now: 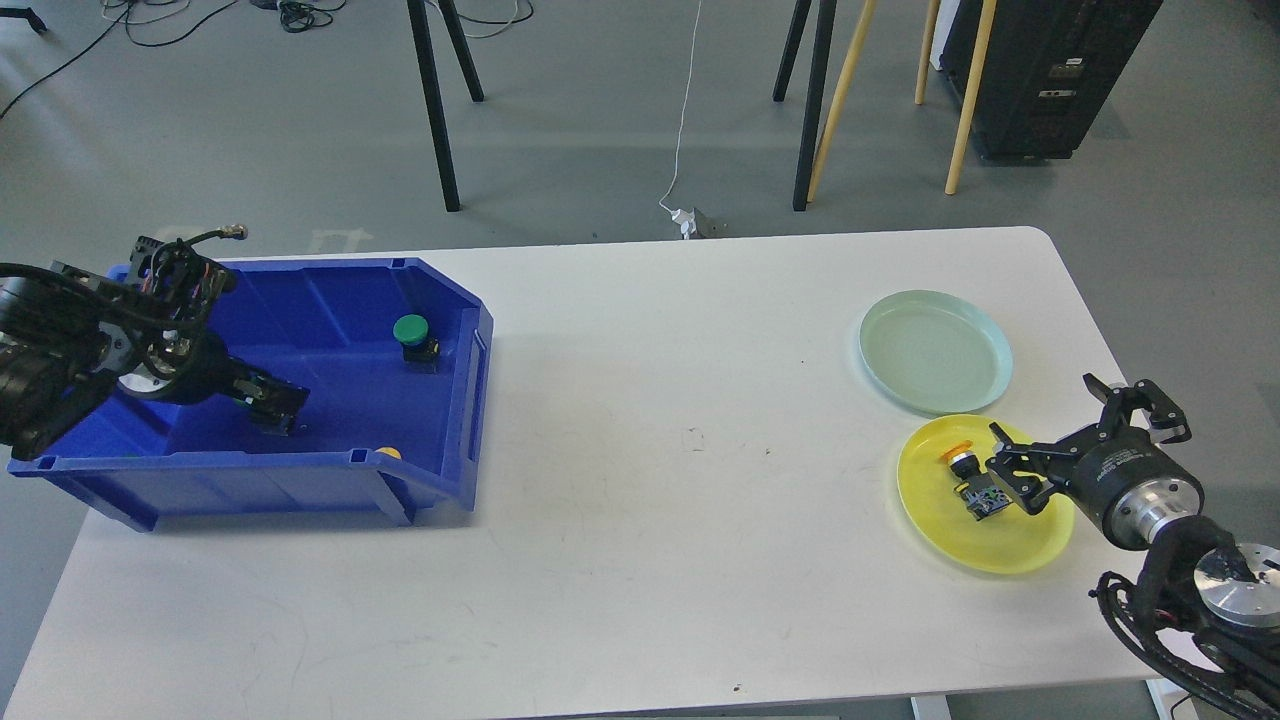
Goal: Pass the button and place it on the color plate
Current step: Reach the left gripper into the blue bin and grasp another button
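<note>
A blue bin [330, 300] stands at the table's left. In it a green-capped button [412, 335] stands near the right wall, and a yellow cap [388, 453] peeks over the front wall. My left gripper [272, 405] is low inside the bin; it looks dark, and its fingers hide whatever is under them. A yellow plate [1010, 545] at the right holds an orange-capped button [970, 482] lying on its side. My right gripper [1062, 432] is open and empty, just right of that button. A pale green plate [935, 350] lies empty behind the yellow one.
The white table [650, 450] ends close behind the bin and just right of the plates. Black and wooden legs and a white cable stand on the floor beyond the far edge.
</note>
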Tool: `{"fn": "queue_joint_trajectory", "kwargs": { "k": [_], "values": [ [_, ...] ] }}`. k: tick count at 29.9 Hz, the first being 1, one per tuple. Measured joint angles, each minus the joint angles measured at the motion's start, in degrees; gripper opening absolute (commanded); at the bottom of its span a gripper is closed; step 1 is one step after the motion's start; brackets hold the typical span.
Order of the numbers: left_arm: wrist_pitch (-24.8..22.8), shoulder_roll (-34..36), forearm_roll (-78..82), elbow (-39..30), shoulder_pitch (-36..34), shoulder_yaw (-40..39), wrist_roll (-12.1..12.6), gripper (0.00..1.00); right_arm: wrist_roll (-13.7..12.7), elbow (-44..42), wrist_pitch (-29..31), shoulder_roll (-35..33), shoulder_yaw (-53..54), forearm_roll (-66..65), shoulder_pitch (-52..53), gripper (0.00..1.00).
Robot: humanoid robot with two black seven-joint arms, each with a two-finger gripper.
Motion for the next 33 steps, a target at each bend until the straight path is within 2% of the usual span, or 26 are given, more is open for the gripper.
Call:
{"fn": "queue_joint_trajectory", "kwargs": {
  "k": [1,3,10,16,17,20,22,33],
  "values": [
    [0.1,-0.1,0.0,0.1,0.1,0.0,0.0,0.79,0.0,0.0,0.0,0.0,0.0,-0.1,0.0,1.0],
    [0.1,-0.2,0.0,0.2,0.4,0.1,0.0,0.75,0.1,0.0,0.0,0.0,0.0,-0.4,-0.1,1.0],
    [0.2,-0.6,0.1,0.9,1.2,0.4,0.0,0.73,0.1,0.0,0.0,0.2,0.0,-0.6,-0.3,1.0],
    [0.3,-0.7,-0.2,1.0,1.2,0.2,0.0,0.59,0.1,-0.2,0.0,0.2,0.0,-0.6,-0.4,1.0],
    [0.4,-0.7,-0.3,1.1,1.2,0.1,0.0,0.54,0.1,-0.2,0.0,0.2,0.0,-0.6,-0.4,1.0],
    [0.9,-0.7,-0.2,1.3,1.2,0.1,0.0,0.17,0.1,-0.2,0.0,0.2,0.0,-0.6,-0.5,1.0],
    [1.9,-0.7,0.1,1.4,1.2,0.4,0.0,0.08,0.1,-0.2,0.0,0.2,0.0,-0.6,-0.6,1.0],
    [3.9,0.0,0.5,-0.3,0.8,0.3,0.0,0.06,0.1,-0.1,0.0,0.3,0.1,-0.6,-0.8,1.0]
  ]
}}
